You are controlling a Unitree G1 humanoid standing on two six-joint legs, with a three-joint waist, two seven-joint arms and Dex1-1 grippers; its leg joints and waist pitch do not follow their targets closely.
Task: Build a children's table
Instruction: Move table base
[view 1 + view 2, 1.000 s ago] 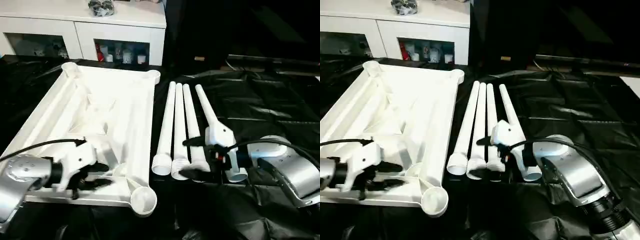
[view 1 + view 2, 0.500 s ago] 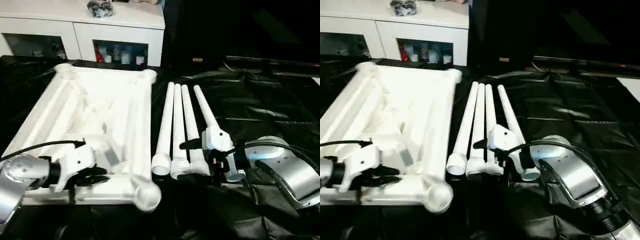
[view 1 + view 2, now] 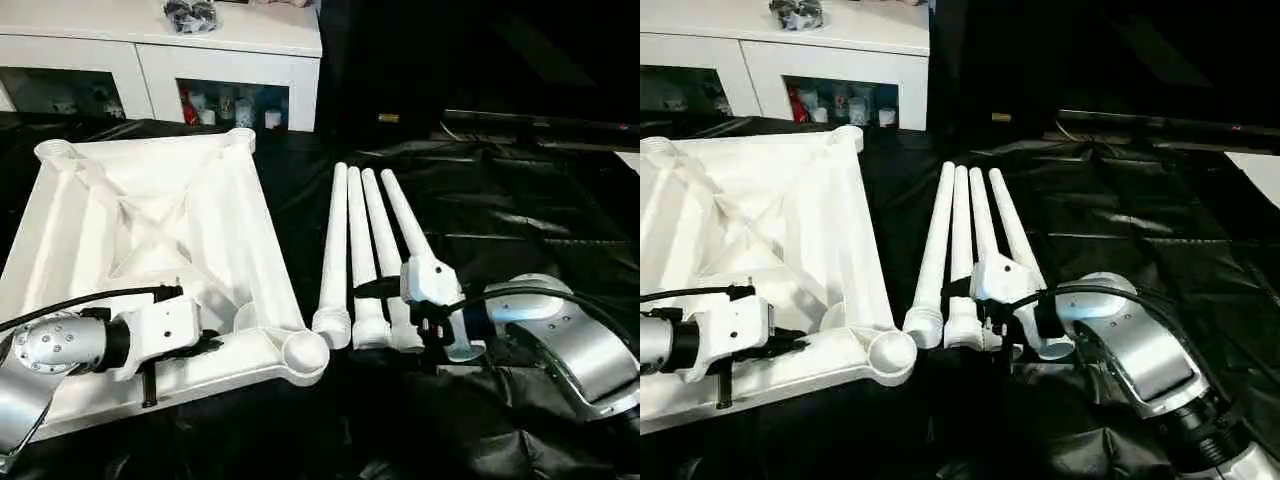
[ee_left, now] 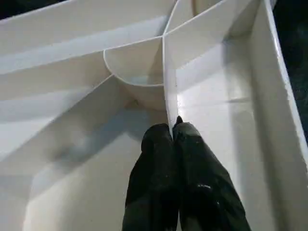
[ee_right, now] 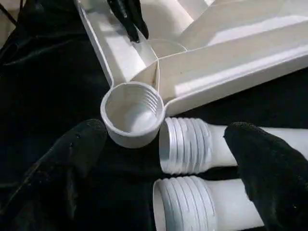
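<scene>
Left gripper [image 4: 172, 129]: fingers pressed together on a thin upright rib of the tabletop's underside, pinching it just short of the curved wall of a corner pocket.
Right gripper [image 5: 163, 144]: fingers spread wide, holding nothing, one black finger [image 5: 72, 159] on each side of the threaded leg ends and the nearest corner socket [image 5: 131, 113].
Tabletop [image 3: 150, 250]: white plastic, lying upside down with its ribs facing up, at about 10 o'clock from where the arms meet; it sits skewed on the sheet, its near right corner swung toward the legs.
Corner socket: round and threaded inside, at the tabletop's near right corner, just beside the thick end of the leftmost leg.
Legs [image 3: 362, 250]: four white tapered tubes lying side by side at 12 o'clock, thick threaded ends toward the robot, thin ends fanning away.
Black plastic sheet [image 3: 520, 220]: crinkled, spread under everything.
White cabinet [image 3: 160, 50]: glass doors, small items inside, standing at 11 o'clock behind the tabletop.
</scene>
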